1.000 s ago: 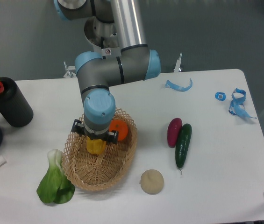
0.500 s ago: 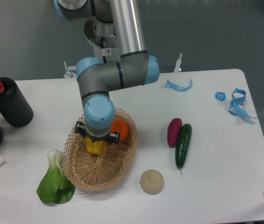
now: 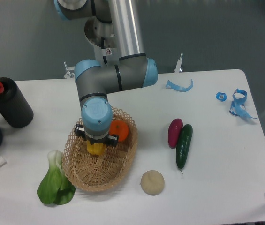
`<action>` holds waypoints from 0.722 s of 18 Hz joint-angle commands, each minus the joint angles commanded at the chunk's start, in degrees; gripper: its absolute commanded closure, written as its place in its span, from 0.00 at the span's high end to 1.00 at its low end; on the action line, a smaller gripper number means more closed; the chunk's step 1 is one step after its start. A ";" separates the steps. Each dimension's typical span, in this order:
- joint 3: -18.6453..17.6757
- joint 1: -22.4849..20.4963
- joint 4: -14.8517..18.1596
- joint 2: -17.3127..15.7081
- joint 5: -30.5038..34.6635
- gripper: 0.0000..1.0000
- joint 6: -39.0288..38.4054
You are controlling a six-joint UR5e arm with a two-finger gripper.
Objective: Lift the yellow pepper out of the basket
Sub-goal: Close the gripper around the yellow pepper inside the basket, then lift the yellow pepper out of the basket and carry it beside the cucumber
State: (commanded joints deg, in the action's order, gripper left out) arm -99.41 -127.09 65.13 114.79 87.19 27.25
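Pincer [image 3: 94,146] is directly over the yellow pepper [image 3: 94,148] inside the basket [image 3: 118,171]; wrist hides the fingers, so its grip cannot be told. Orange [image 3: 120,131] lies just beside the pepper at 2 o'clock. Basket stands on the bench [image 3: 216,140].

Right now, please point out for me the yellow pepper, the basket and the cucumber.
yellow pepper [image 3: 94,149], fixed camera, on its lower part showing under the gripper.
basket [image 3: 118,172], fixed camera, on its front right rim.
cucumber [image 3: 184,145], fixed camera, on the middle of its body.
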 joint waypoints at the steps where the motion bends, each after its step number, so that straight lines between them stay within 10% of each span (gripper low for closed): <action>1: 0.26 0.00 0.00 -0.18 0.00 0.32 0.00; 13: 7.20 -1.14 0.79 -1.23 -0.79 0.32 0.26</action>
State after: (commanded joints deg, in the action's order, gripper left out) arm -92.21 -128.23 65.92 113.56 86.40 27.51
